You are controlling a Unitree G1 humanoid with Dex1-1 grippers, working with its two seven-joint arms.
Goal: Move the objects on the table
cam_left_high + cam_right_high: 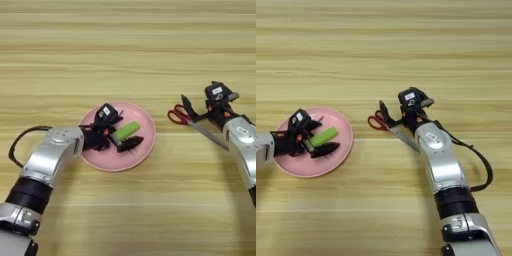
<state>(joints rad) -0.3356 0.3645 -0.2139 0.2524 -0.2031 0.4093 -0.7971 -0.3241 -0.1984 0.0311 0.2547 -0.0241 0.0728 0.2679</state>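
Note:
A small bright green block [127, 131] lies slanted on the round pink plate [145, 125], on the light wooden table [125, 50]. My left gripper [123, 131] reaches in from the left over the plate. It is open, with the block lying between its fingers and the lower finger [131, 144] just below the block. My right gripper [401, 120] is open at the right, low over the red-handled scissors [376, 122]. One of its black fingers [383, 111] points up just behind the handles.
The scissors' grey blades [406, 139] point toward the right arm [443, 165]. A black cable [22, 137] loops out beside the left arm [50, 157].

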